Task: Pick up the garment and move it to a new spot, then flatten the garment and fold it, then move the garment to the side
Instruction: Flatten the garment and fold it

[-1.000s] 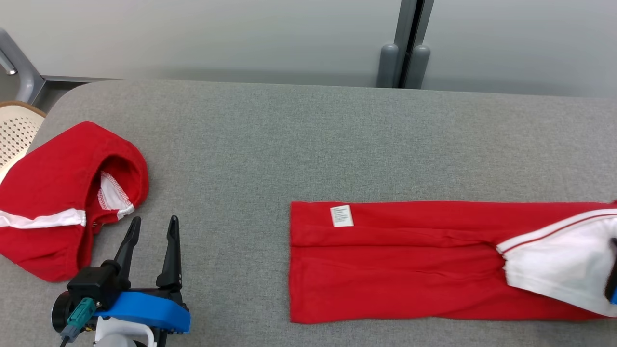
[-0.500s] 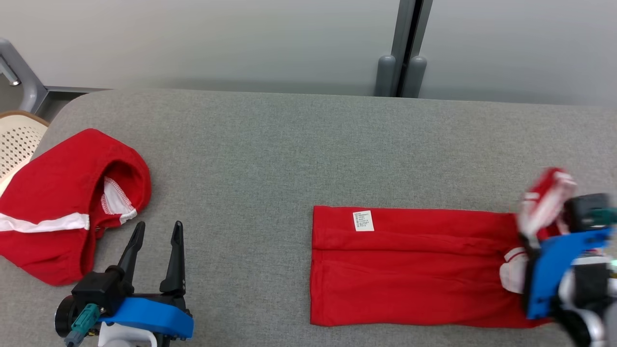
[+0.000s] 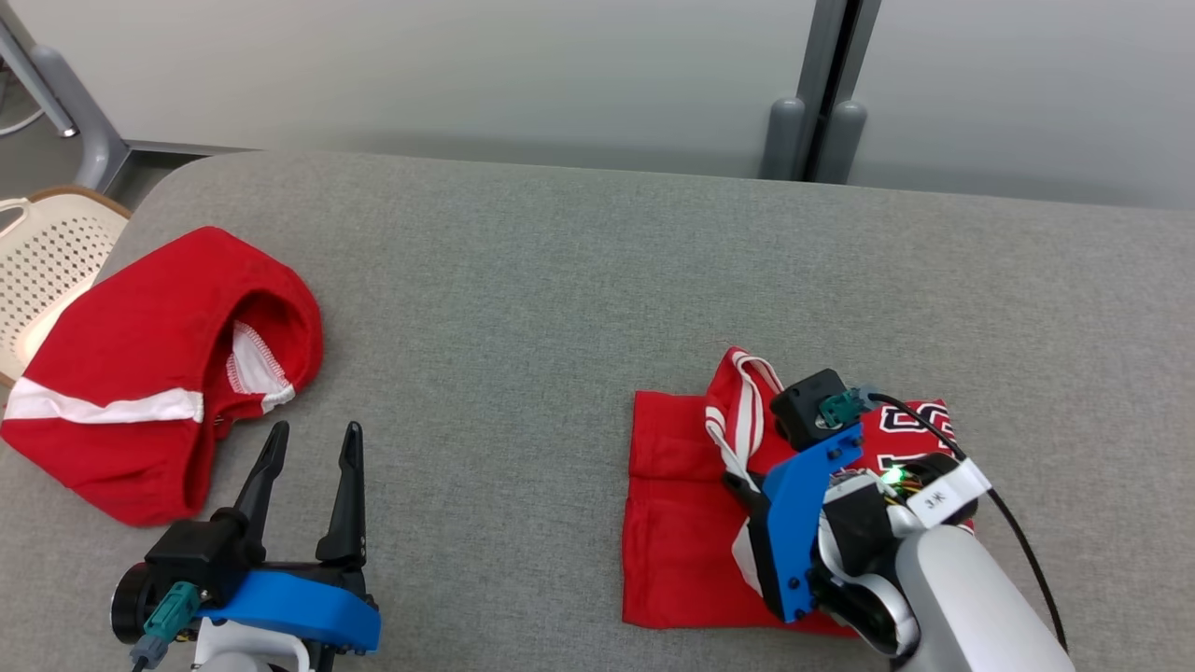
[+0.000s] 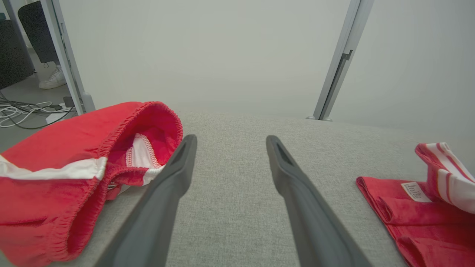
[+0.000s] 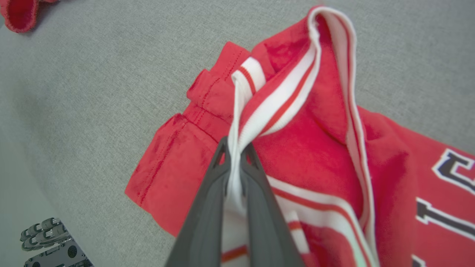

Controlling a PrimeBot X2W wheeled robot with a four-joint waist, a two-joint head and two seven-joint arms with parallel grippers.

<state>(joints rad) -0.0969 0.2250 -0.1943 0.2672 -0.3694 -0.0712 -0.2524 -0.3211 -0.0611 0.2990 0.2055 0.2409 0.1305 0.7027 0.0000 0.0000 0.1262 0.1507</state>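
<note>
My right claw (image 5: 235, 148) pinches the red-and-white knit jersey (image 5: 315, 155) by its striped trim to double it over itself, while my left claw (image 3: 316, 434) rests spread, unneeded.

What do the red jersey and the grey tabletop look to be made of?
The red jersey looks like soft knit cloth, perhaps cotton or polyester, with a matte finish: it drapes, creases and has stitched hems. The grey tabletop looks covered in matte, felt-like fabric with a fine speckled weave. What lies beneath is hidden.
</note>
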